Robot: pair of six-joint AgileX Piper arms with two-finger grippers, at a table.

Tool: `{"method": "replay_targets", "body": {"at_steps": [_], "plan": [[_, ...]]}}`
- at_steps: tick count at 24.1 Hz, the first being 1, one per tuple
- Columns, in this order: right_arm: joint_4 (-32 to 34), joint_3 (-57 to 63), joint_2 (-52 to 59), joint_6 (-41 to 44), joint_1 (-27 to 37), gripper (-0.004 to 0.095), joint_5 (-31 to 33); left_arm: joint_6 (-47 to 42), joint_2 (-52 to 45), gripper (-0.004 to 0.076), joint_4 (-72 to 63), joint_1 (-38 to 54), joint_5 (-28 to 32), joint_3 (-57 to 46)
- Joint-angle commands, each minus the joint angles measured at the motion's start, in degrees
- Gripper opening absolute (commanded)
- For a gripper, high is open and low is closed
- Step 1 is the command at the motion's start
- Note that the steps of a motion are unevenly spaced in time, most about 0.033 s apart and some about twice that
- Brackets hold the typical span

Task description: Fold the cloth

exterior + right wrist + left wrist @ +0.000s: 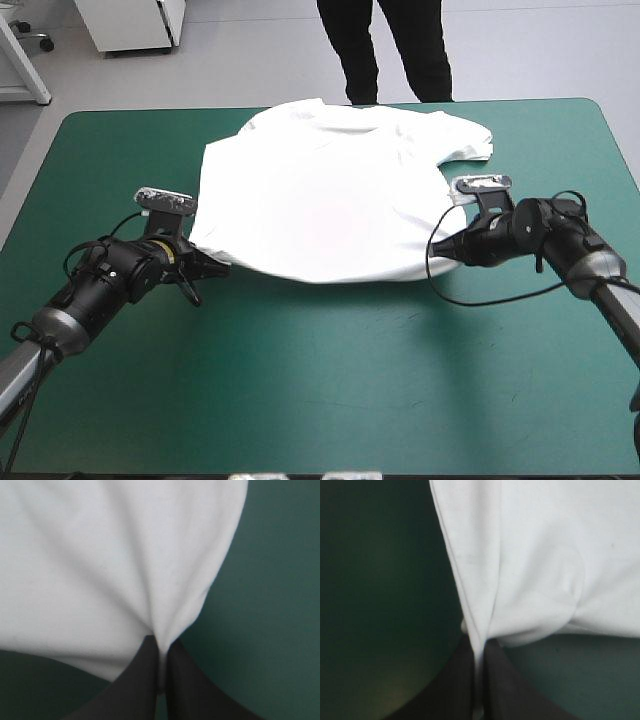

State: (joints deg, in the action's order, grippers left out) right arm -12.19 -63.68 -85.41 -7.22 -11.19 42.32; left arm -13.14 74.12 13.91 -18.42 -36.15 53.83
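The table fills most of what I see from above, its teal-green cover smooth and evenly lit, with rounded corners at the top of the frame. The cover shows as one unbroken green field across the lower middle. The white T-shirt is spread out in the upper middle of the frame, its near end held up off the table. Its collar end is close to the far edge, and one short sleeve reaches out toward the upper right. The cloth is mostly flat, with soft creases near the collar. Its near hem runs in a shallow curve from the middle left to the middle right. Each end of that hem is gathered to a point where an arm has hold of it. The left jaws, at the middle left, are clamped on the T-shirt's near left corner. From that wrist, the black fingers stand almost together with a strip of white pinched between them. The right jaws, at the middle right, are likewise pressed together on the near right corner, and folds of cloth fan out ahead of the fingers.
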Motion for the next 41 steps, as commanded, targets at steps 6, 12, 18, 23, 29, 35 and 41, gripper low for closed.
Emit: {"method": "replay_targets", "body": {"at_steps": [6, 12, 18, 23, 29, 35, 41], "plan": [[-4.8, 14.7, 13.0, -1.0, 0.3, -0.0017, 3.0, 2.7, -4.7, -0.0009, -8.2, -3.4, -10.0, -3.6], [-6.5, 20.9, 18.6, -0.7, 0.3, -0.0017, 8.5, 2.7, -10.3, -0.0009, -14.3, -3.8, -14.8, -9.1], [-6.5, 25.6, 25.3, 0.6, 0.3, -0.0017, 14.4, 2.2, -20.3, -0.0009, -20.5, -5.0, -21.0, -16.2], [-6.4, 26.4, 29.0, 3.0, 0.3, -0.0017, 19.6, 2.2, -25.6, -0.0009, -24.6, -5.0, -25.4, -19.3], [-6.6, 26.1, 27.9, 2.4, 0.3, 0.0422, 23.1, 7.4, -25.6, 0.0268, -25.6, -5.0, -29.1, -19.0], [-4.3, 17.8, 27.9, 3.9, 0.3, 0.0584, 23.1, 6.9, -25.6, 0.0695, -23.6, -4.9, -33.0, -9.0], [4.1, 3.8, 27.7, 7.7, 0.3, 0.0581, 22.4, 0.0, -24.3, 0.0662, -9.3, -4.9, -30.1, 4.4]]}}
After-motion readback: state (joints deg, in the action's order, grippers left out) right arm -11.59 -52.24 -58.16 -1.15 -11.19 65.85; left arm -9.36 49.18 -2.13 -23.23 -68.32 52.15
